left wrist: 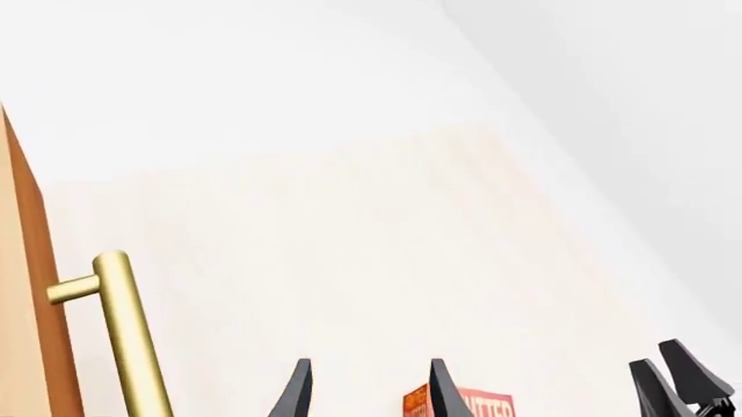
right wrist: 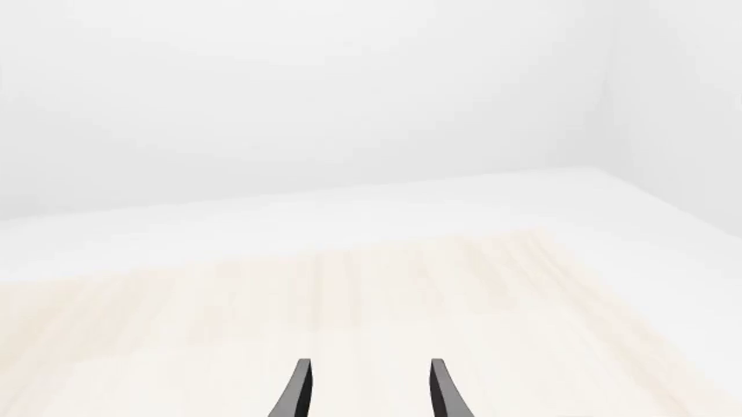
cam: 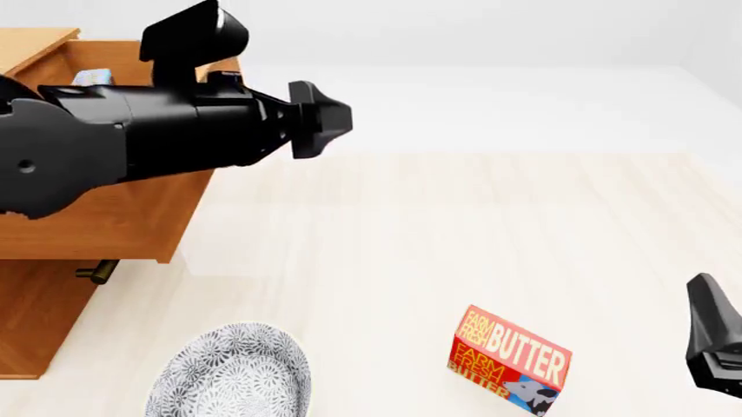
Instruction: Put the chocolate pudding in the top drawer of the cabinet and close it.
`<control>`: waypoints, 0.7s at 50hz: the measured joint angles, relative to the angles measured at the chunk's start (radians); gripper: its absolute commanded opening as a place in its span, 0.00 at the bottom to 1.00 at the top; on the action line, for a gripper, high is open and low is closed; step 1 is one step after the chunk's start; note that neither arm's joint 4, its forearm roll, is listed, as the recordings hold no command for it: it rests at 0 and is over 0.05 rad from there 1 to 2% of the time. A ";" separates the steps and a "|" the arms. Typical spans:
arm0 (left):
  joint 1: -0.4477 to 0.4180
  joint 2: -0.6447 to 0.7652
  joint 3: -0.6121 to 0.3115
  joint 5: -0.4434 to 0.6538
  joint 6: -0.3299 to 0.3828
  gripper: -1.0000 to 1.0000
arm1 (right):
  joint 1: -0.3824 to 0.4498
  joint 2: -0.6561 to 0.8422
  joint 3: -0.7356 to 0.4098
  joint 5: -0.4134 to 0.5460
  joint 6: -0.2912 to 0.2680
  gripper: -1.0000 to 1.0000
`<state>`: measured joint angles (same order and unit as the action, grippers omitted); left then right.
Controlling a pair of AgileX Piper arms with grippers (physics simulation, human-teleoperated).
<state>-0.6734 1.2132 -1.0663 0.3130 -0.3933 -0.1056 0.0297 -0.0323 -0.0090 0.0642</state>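
Chocolate pudding [cam: 93, 77] lies inside open top drawer [cam: 128, 208], front view ten o'clock. Left gripper [left wrist: 367, 391] empty, fingers parted, beside drawer's brass handle [left wrist: 122, 334]. Right gripper [right wrist: 367, 391] empty, parted, idle. Next, likely: push drawer shut.

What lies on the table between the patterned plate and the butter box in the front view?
Nothing: in the front view the stretch of light wooden table between the patterned plate and the butter box is bare.
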 measured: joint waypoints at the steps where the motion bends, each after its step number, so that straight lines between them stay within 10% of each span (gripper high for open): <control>1: 0.000 0.001 0.002 -0.004 -0.003 1.00 | 0.000 0.001 0.000 0.000 0.000 1.00; 35: 0.039 0.048 0.076 -0.124 -0.094 1.00 | 0.000 0.021 0.003 -0.015 0.004 1.00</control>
<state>-0.6347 1.2617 -0.9904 0.1890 -0.4875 -0.1052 0.0511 -0.0289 -0.0235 0.0686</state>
